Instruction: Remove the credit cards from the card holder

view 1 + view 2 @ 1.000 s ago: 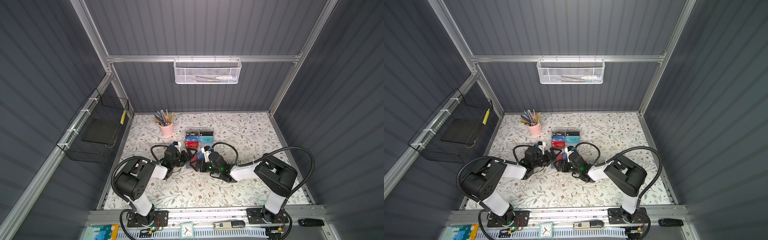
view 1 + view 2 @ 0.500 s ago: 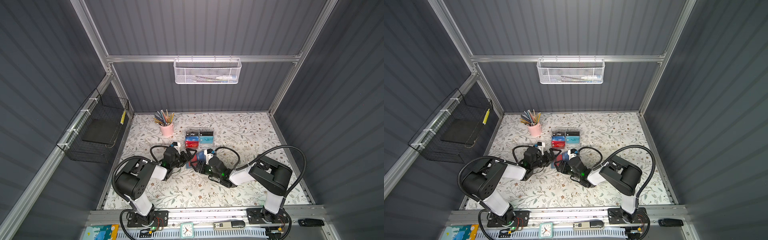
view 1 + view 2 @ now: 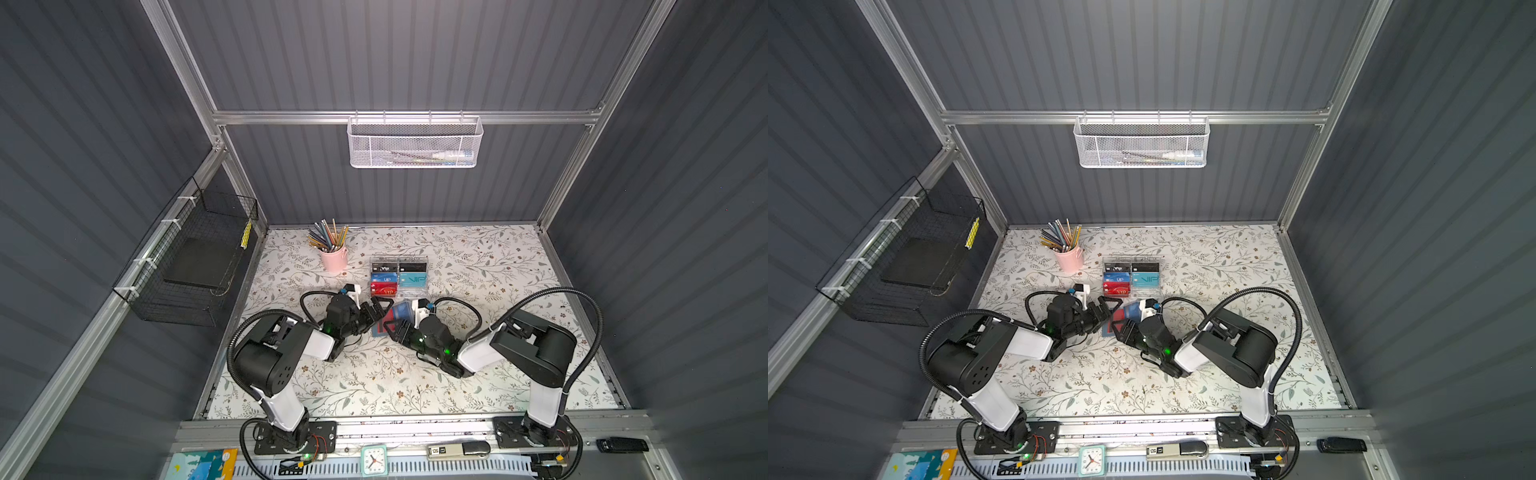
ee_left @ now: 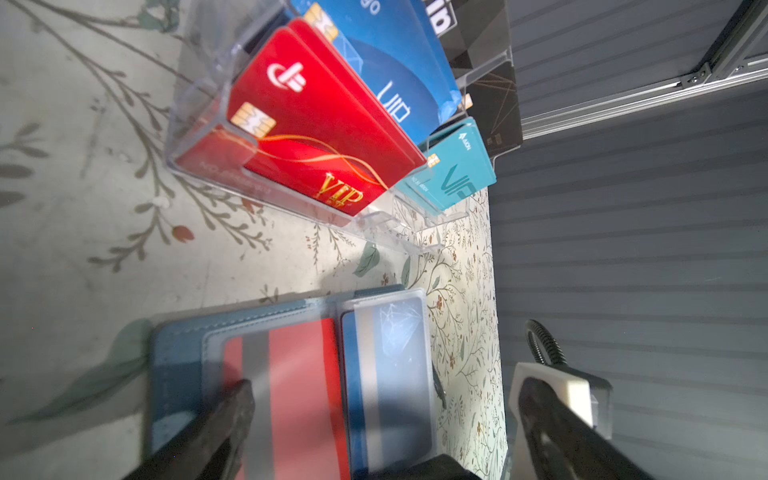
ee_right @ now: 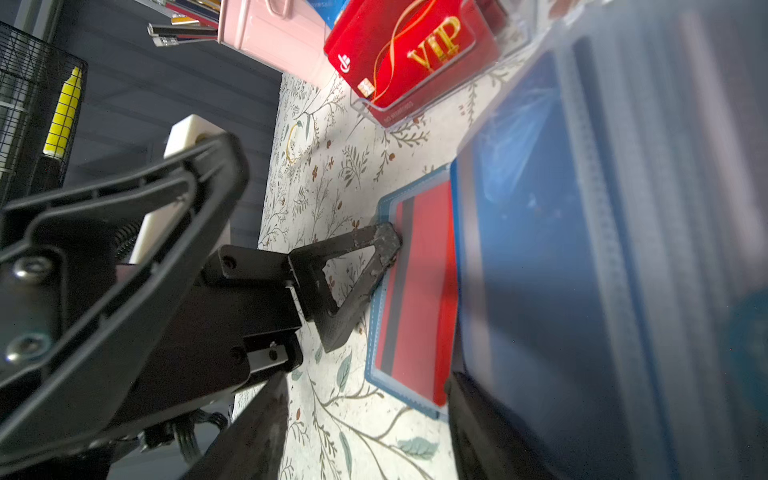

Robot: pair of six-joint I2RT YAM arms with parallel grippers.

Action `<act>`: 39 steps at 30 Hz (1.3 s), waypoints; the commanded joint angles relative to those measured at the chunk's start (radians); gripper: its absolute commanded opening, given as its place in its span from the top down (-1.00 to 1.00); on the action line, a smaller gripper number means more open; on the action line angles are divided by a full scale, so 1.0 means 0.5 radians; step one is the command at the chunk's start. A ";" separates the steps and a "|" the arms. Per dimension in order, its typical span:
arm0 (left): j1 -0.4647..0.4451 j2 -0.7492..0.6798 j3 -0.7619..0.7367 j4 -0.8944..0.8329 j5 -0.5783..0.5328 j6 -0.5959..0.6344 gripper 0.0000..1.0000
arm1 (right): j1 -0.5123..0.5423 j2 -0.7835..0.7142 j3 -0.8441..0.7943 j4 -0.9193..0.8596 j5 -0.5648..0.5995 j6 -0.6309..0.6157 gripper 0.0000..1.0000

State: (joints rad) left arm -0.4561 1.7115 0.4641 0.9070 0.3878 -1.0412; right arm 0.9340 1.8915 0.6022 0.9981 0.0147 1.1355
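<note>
The blue-grey card holder (image 3: 386, 323) (image 3: 1119, 320) lies open on the table between both grippers. Its flat page (image 5: 384, 291) shows a red credit card (image 4: 299, 374) with a grey stripe in a clear sleeve. The other page (image 5: 540, 249) stands raised and holds a blue credit card (image 4: 390, 365). My left gripper (image 4: 386, 415) (image 3: 380, 311) is open; one of its fingers (image 5: 382, 245) presses on the flat page's edge. My right gripper (image 5: 365, 386) (image 3: 395, 331) is open at the holder's near corner, one finger (image 5: 478, 415) against the raised page.
A clear acrylic rack (image 3: 399, 278) (image 4: 199, 137) of red, blue, teal and black VIP cards stands just behind the holder. A pink pencil cup (image 3: 333, 258) is at the back left. A black wire basket (image 3: 195, 257) hangs on the left wall, a white mesh basket (image 3: 415, 143) on the back rail.
My right gripper's jaws have narrowed and its arm has shifted slightly toward the holder's near corner. The left gripper has stayed wide open in place.
</note>
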 commanded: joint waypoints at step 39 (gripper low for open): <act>0.045 0.071 -0.106 -0.097 0.061 -0.017 -1.00 | 0.098 0.187 -0.027 -0.013 0.338 0.063 0.06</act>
State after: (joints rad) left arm -0.4423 1.7115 0.4427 0.9394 0.4057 -1.0412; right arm 0.9802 1.9488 0.6037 1.0691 0.1432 1.1645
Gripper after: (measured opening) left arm 0.998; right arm 0.472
